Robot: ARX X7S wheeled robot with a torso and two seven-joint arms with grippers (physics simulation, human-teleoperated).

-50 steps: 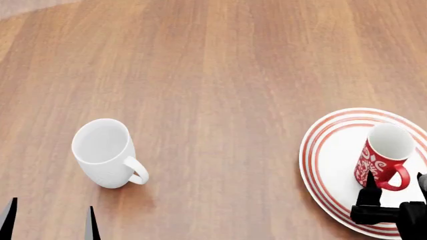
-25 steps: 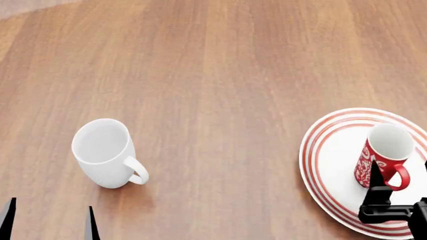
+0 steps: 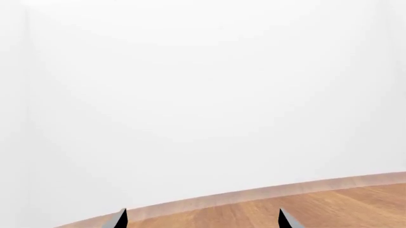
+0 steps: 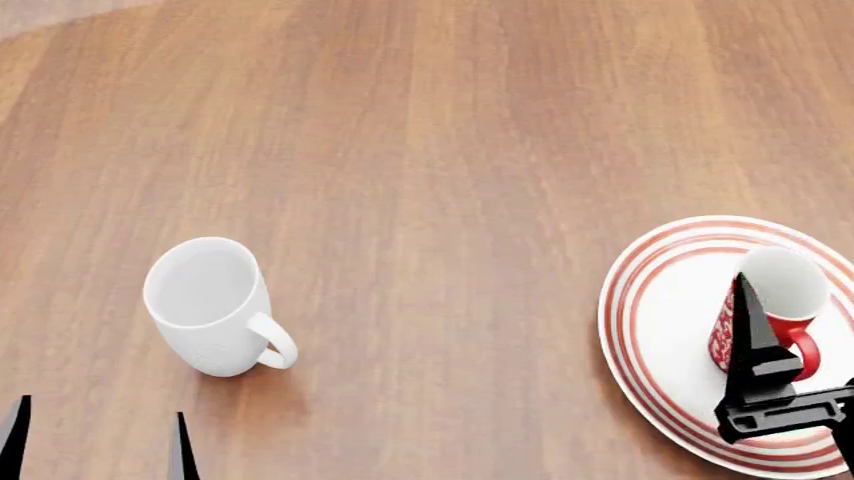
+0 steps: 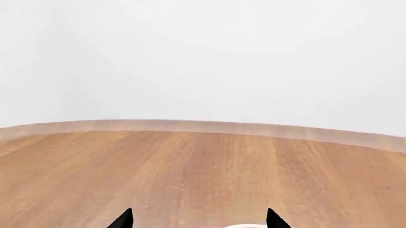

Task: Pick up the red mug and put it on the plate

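The red mug (image 4: 785,285) stands upright on the plate (image 4: 661,320) at the right, with its handle toward me. My right gripper (image 5: 198,219) is open and empty, hovering just at the mug's near side. One black finger (image 4: 747,320) overlaps the mug's left side in the head view; the other finger is off the right edge. A white sliver (image 5: 244,226) shows low between the tips in the right wrist view. My left gripper (image 4: 98,445) is open and empty at the bottom left; its tips (image 3: 201,219) point over the table edge.
A plain white mug (image 4: 207,305) stands upright at the left, handle toward the front right. The wooden table (image 4: 427,150) stretches away behind both mugs. White walls fill the upper part of both wrist views.
My right gripper has lifted upward beside the red mug, its finger now reaching higher in the head view. The mug stays standing on the plate. The left gripper has not moved.
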